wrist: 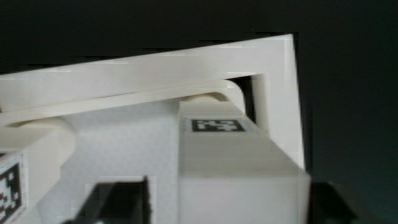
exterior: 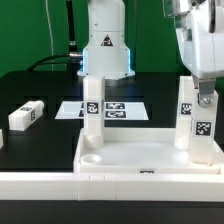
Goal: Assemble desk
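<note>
The white desk slab (exterior: 150,160) lies at the front with its raised rim up. One tagged white leg (exterior: 92,112) stands upright in its back corner on the exterior view's left. A second leg (exterior: 190,125) stands in the front corner on the right, and my gripper (exterior: 204,98) straddles its top from above. In the wrist view this leg (wrist: 240,150) sits inside the slab's corner rim (wrist: 267,65) between my dark fingers (wrist: 125,200). A thin gap shows beside that finger, but my gripper (wrist: 240,208) is closed on the leg.
A loose white leg (exterior: 27,115) lies on the black table at the exterior view's left, and another white piece (exterior: 3,140) shows at the edge. The marker board (exterior: 120,108) lies behind the slab before the robot base (exterior: 105,55). A long white rail (exterior: 40,185) runs along the front.
</note>
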Robot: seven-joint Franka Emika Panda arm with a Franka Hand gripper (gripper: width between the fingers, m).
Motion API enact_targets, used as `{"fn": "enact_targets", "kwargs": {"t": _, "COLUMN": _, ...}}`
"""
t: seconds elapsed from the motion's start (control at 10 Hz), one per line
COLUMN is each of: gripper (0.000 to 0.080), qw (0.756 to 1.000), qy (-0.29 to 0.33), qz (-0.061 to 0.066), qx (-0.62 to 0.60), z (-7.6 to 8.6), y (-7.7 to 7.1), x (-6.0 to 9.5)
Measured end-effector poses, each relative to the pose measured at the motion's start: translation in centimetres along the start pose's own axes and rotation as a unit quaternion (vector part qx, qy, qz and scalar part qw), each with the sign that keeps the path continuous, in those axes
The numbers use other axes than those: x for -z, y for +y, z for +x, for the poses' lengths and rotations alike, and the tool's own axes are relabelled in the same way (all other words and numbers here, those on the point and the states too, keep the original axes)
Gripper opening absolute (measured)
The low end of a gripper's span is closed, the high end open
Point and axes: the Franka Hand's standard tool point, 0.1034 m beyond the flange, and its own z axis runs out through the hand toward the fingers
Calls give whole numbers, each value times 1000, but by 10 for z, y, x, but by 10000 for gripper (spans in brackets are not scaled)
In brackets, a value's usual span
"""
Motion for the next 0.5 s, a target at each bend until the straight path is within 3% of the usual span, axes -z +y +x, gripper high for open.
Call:
{"fn": "enact_targets", "kwargs": {"t": 0.1, "gripper": 542, "qw": 1000, "qy": 0, "qz": 0, "qx": 18, "z": 0, "y": 0, "x": 0}}
{"fn": "enact_targets", "kwargs": {"t": 0.2, "gripper": 616, "qw": 999, "qy": 1, "qz": -3, "qx": 47, "z": -1, "y": 0, "x": 0}}
{"fn": "enact_targets", "kwargs": {"t": 0.5, "gripper": 644, "qw": 986, "qy": 1, "qz": -4, "qx": 166, "z": -1, "y": 1, "x": -2}}
